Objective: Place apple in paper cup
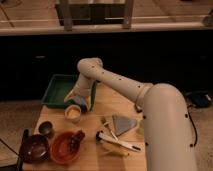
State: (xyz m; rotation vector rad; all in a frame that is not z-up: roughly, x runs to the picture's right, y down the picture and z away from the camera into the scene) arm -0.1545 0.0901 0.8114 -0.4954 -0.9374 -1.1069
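My white arm reaches from the lower right across the wooden table [107, 110]. My gripper [79, 100] hangs just above and behind the paper cup [73, 113], which stands upright on the left part of the table with a pale yellowish inside. The apple does not show on its own; whether the pale thing in the cup is the apple I cannot tell.
A green tray [61, 89] lies at the table's back left, behind the gripper. A small dark cup [46, 129], a dark bowl [34, 148] and an orange-red plate [65, 147] stand at the front left. A grey cloth [124, 124] and utensils [116, 143] lie in the middle.
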